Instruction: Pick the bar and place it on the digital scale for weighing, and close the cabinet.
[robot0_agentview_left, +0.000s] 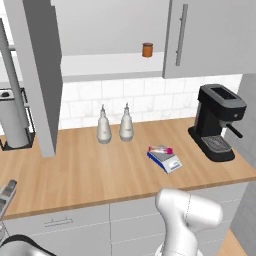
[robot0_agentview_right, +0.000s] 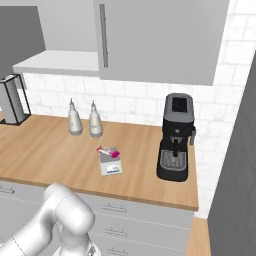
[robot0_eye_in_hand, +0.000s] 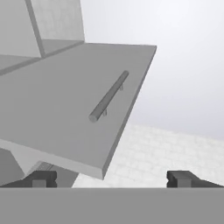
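Pincer (robot0_eye_in_hand: 112, 178) fingers stand wide apart with nothing between them in the hand view, its two dark tips at the bottom corners, facing the flat grey face of the open cabinet door (robot0_eye_in_hand: 74, 118) and its slim bar handle (robot0_eye_in_hand: 108, 97), which runs on a slant across the panel.

From the left base view, left to right: a paper towel roll on a dark stand (robot0_agentview_left: 12, 117) stands at the far left of the wooden counter (robot0_agentview_left: 90, 175); the open door of the cabinet (robot0_agentview_left: 37, 75) juts out toward the camera, baring a white shelf (robot0_agentview_left: 100, 65) that holds a small brown jar (robot0_agentview_left: 147, 49) near its right end. Below, two pale bottles (robot0_agentview_left: 114, 125) stand side by side against the tiled wall. Right of them the digital scale (robot0_agentview_left: 165, 160) lies flat on the counter, white display panel toward the front edge. The bar (robot0_agentview_left: 161, 149) lies on the scale's plate near its rear edge, flat, its long axis running roughly left to right across the plate, magenta end toward the right. A closed cabinet door (robot0_agentview_left: 210, 35) with a vertical handle hangs above, and a black coffee machine (robot0_agentview_left: 217, 122) stands at the counter's right end, well apart from the scale
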